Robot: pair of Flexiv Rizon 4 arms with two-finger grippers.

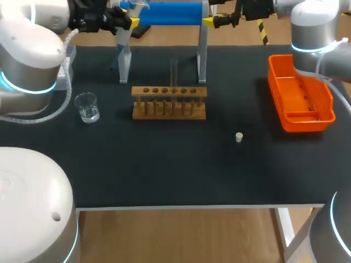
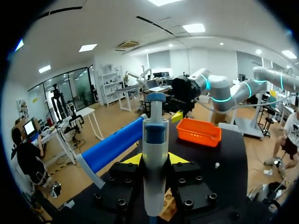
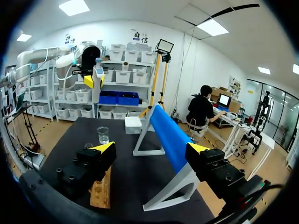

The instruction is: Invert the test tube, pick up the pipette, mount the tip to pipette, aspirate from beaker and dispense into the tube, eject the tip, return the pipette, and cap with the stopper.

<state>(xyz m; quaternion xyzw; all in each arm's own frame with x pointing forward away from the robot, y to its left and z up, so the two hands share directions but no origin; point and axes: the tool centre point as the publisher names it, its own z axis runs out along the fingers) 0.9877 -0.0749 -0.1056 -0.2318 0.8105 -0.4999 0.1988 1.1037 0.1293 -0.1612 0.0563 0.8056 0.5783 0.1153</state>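
Pipette [image 2: 155,154]: upright, gripped from both sides by the yellow tips of the left jaws, blue-and-white head up. Seen from the head view at the bench's [image 1: 164,170] far left, just beside the left post of the white stand [image 1: 125,66] that carries the blue roller [image 1: 164,12]. Lower end cut off by the bottom edge in the left wrist view.

Right jaws: spread wide, holding nothing, up by the stand's right post at the far edge, roller running away ahead between the two tips.

Test tube [image 1: 174,72]: clear, standing upright in the wooden rack [image 1: 169,104] at mid-bench; which end is up cannot be told.

Beaker [image 1: 86,107]: left of the rack, apart from it, near the left arm [image 1: 33,49].

Stopper [image 1: 239,137]: small, pale, alone on the dark surface, right of the rack and nearer the front edge.

Orange tray [image 1: 301,120]: at the right side, below the right arm [image 1: 312,33].
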